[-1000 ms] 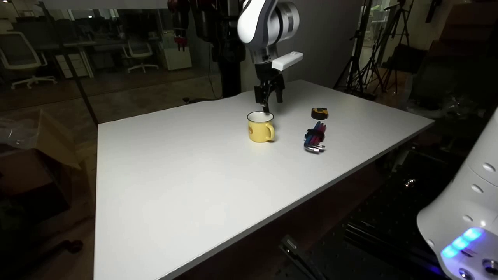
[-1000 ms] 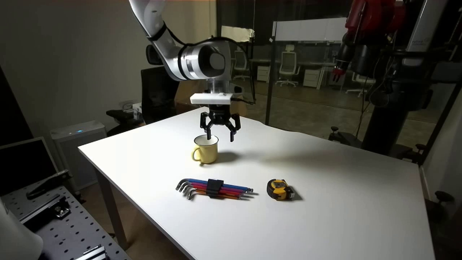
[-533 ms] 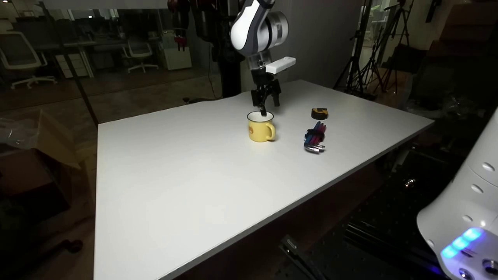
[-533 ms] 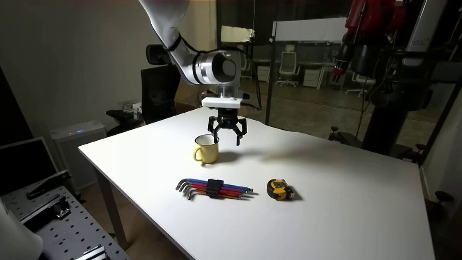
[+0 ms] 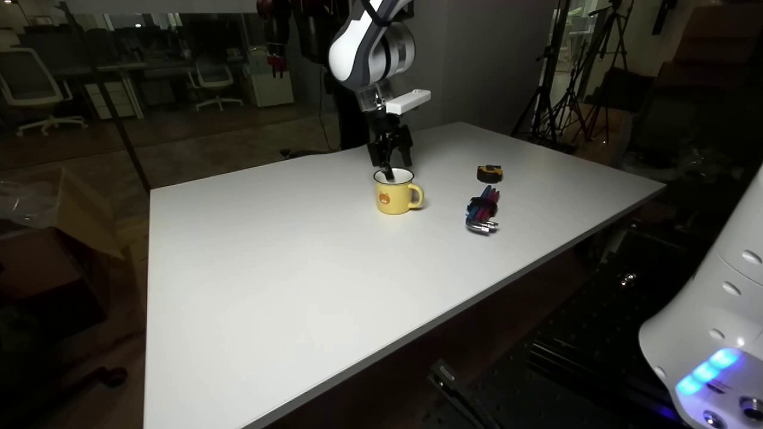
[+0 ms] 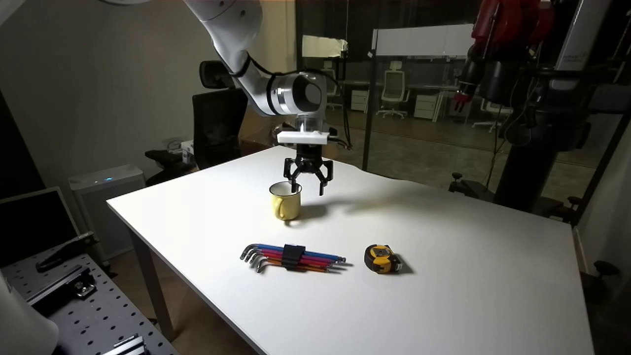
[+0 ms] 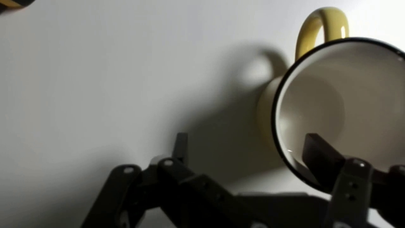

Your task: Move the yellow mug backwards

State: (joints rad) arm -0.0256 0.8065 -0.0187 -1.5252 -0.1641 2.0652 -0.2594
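Observation:
The yellow mug (image 5: 393, 198) stands upright on the white table, and it also shows in an exterior view (image 6: 287, 206). In the wrist view the mug (image 7: 316, 95) lies at the right, its white inside and dark rim seen from above, its handle toward the top. My gripper (image 6: 308, 190) is open over the mug's rim. In the wrist view the gripper (image 7: 246, 137) has one finger inside the mug's mouth and the other outside, over the mug's shadow. The rim lies between the fingers. I cannot tell whether the inner finger touches the wall.
A set of coloured hex keys (image 6: 293, 257) in a black holder and a yellow-black tape measure (image 6: 382, 259) lie on the white table (image 5: 268, 286). Both show in both exterior views. A dark robot (image 6: 522, 98) stands beyond the table's edge.
My gripper came down, and one finger went into the mug. The mug has slid a little toward the table's far side and turned, its handle swinging round. The hex keys and tape measure stayed.

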